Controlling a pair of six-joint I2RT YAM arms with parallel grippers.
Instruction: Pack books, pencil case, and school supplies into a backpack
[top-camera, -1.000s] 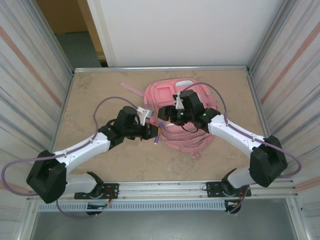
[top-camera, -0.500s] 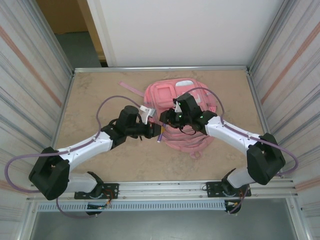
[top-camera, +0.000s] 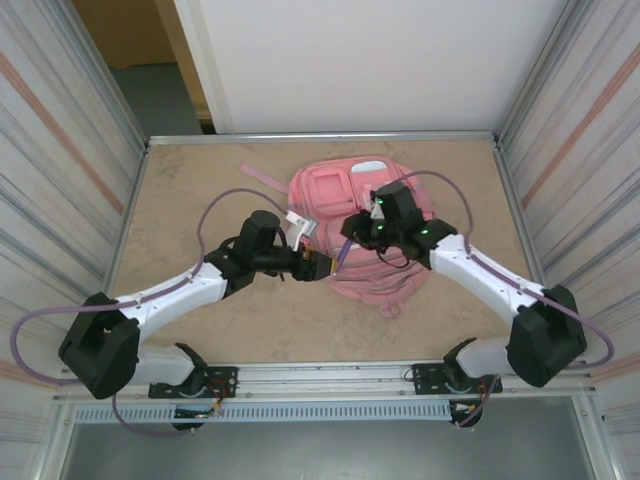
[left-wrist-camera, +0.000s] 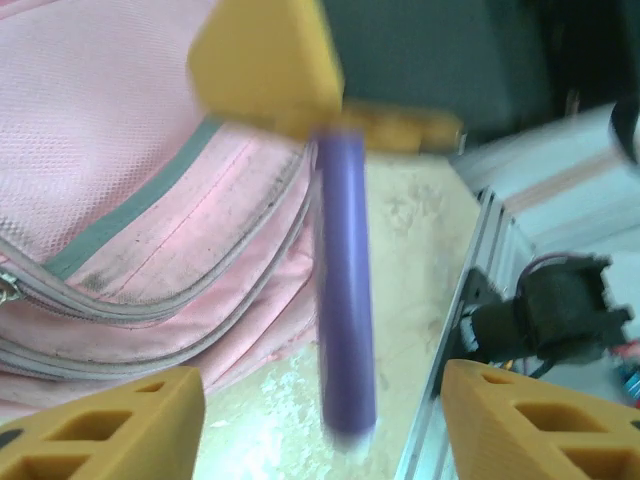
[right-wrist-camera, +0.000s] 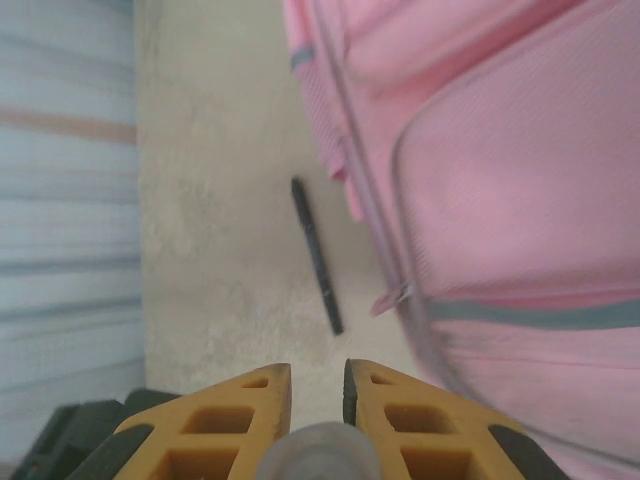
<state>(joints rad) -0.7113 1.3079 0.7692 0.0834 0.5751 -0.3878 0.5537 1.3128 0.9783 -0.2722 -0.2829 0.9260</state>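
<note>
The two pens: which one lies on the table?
The thin black pen lies on the table beside the pink backpack. The thicker purple pen is off the table, gripped by the right hand.

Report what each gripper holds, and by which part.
The right gripper pinches the purple pen by one end. The left gripper stands open around the pen's other end, holding nothing.
</note>
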